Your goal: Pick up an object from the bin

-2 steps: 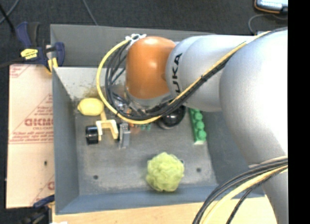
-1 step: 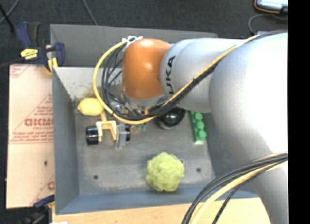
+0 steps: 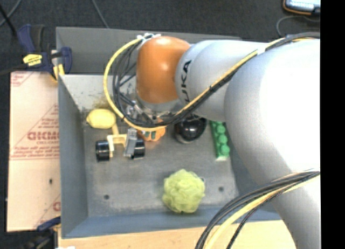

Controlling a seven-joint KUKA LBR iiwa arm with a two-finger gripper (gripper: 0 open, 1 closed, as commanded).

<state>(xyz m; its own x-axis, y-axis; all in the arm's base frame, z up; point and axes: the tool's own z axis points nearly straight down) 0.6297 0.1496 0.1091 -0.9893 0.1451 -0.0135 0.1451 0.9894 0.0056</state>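
Right now the jaws are down on the bin (image 3: 135,196) floor, left of centre, spread apart. One pale finger and one grey finger (image 3: 131,143) stand side by side with a gap between them. They sit over bare bin floor, and the two dark pieces either side are the fingers' own black ends. We cannot tell which item the arm (image 3: 269,108) is low here to close on; the nearest is the yellow lemon-like thing. We cannot tell if the fingers touch it.

A yellow lemon-like thing (image 3: 101,118) lies just up-left of the fingers, near the back-left corner. A fuzzy light-green ball (image 3: 184,189) rests well apart, by the front wall. A green studded block (image 3: 219,140) lies on the right, next to a black round thing (image 3: 190,129). Things are loose and scattered, not heaped.

Hard to read: the orange cover (image 3: 156,70), the cables and the wrist hide the back middle of the bin. A small orange thing (image 3: 152,134) peeks out from under the wrist, and we cannot tell its shape. The black round thing is partly covered from above. The arm blocks the bin's right side.
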